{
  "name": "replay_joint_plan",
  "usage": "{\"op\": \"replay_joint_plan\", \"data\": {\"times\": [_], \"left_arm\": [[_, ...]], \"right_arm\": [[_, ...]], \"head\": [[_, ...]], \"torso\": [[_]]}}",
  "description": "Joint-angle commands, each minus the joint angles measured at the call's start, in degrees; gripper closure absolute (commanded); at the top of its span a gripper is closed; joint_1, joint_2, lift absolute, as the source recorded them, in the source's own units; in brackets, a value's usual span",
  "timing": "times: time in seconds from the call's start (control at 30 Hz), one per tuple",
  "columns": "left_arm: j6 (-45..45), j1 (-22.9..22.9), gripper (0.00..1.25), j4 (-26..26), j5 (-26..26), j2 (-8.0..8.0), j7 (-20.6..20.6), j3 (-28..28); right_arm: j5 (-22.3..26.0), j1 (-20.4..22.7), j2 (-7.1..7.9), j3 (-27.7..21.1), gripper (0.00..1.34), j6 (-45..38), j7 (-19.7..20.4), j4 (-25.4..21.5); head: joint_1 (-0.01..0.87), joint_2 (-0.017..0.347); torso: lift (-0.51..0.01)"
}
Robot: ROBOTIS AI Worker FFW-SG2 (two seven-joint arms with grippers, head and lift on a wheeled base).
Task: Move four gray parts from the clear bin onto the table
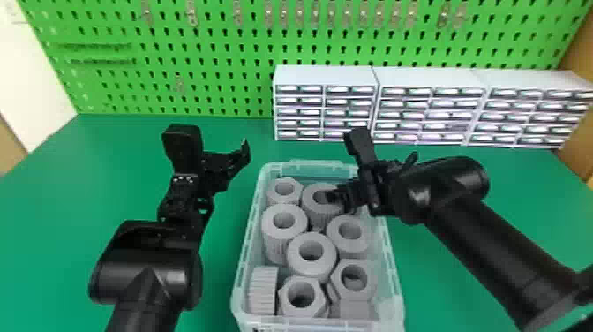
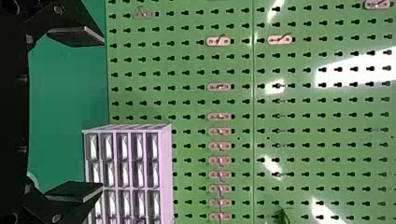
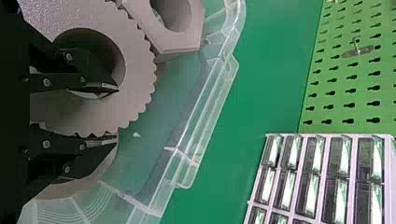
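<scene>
- While the left gripper (image 2: pixel 102 114) is parked off the bin's (image 1: pixel 252 229) 10 o'clock, spread wide and empty, the pick is left to the right gripper (image 3: pixel 117 113).
- Step, as judged: grasp. The ring (image 1: pixel 321 215), near 12 o'clock in the bin, among other gray parts (image 1: pixel 324 268), is straddled at its wall: one finger in the bore, one outside. Right fingers are part open; whether the wall is pinched can't be told.
- Next: wall to be clamped, ring to be lifted straight up until the rim is cleared, then set down on the table (image 1: pixel 216 287). Neighbours shouldn't be dragged along.
- Hidden: ring's 3 o'clock side is covered by the right gripper in the head view, lower body by neighbours. Bore finger's depth can't be judged. Part at the bin's 5 o'clock is barely made out.
</scene>
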State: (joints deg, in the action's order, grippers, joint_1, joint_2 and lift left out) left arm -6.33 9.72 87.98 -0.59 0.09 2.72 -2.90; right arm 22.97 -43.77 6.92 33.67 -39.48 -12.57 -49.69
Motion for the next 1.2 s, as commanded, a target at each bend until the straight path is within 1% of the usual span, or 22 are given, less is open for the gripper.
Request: {"op": "replay_joint_plan", "data": {"times": [0.0,0.43,0.97,1.17], "left_arm": [[0.00,-0.14,0.18,0.00,-0.02,-0.09,0.00,0.00],[0.00,-0.40,0.18,0.00,0.15,0.09,0.00,0.00],[0.00,-0.58,0.18,0.00,0.42,0.44,0.00,0.00],[0.00,-0.84,0.18,0.00,0.50,0.62,0.00,0.09]], "right_arm": [[0.50,0.00,0.02,-0.71,1.03,-0.86,0.00,-0.58],[-2.14,-0.09,-0.07,-2.12,1.03,-6.04,0.00,-7.26],[-2.49,-0.09,0.20,-3.26,1.03,-9.47,0.00,-12.80],[-2.67,0.00,0.28,-4.67,1.03,-11.58,0.00,-15.52]], "head": [[0.693,0.072],[0.693,0.072],[0.693,0.072],[0.693,0.072]], "torso": [[-0.052],[-0.052],[-0.052],[-0.052]]}}
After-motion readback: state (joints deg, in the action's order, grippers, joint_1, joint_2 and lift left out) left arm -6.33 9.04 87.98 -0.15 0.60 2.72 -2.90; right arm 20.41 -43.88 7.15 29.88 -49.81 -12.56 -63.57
